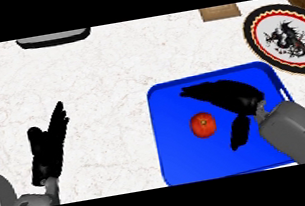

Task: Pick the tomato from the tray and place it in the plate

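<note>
The right hand [238, 96] hangs over the blue tray [177, 166], spread wide. Its fingers reach toward 10 o'clock and its thumb points to 6, the grey forearm coming in from 5 o'clock. The tomato [203, 125] lies in the tray, unheld, just beside the thumb at its 9 o'clock. The plate [289, 41] sits at the tray's 1 o'clock. The left hand [47, 150] rests at the lower left, fingers straight.

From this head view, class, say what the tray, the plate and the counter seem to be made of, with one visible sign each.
Tray: probably smooth plastic, going by its even bright blue colour and raised rim.
Plate: probably glazed ceramic, with a white face, a painted black figure, and red and black bands at the rim.
Counter: looks like stone, likely marble, as it is white with faint veining.
</note>
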Robot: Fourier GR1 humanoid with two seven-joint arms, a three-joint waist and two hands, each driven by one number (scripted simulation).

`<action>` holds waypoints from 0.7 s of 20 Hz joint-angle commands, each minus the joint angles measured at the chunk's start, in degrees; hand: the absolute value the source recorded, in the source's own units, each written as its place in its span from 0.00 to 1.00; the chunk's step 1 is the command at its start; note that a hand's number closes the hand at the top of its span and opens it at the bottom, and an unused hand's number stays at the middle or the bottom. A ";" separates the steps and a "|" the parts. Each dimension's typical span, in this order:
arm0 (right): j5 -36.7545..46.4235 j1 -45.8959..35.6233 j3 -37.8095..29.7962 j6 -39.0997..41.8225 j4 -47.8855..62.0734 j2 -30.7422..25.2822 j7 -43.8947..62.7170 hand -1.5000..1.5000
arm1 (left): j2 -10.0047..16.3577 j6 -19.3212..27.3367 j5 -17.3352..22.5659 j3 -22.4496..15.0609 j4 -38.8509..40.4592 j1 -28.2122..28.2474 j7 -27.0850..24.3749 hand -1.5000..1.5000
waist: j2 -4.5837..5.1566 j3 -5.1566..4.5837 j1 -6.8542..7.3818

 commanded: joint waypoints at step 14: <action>15.82 3.19 -8.14 5.64 5.18 10.76 -5.26 0.00 | -5.05 -3.39 -6.59 4.42 -1.99 0.37 1.74 0.50 | 0.00 0.00 -0.07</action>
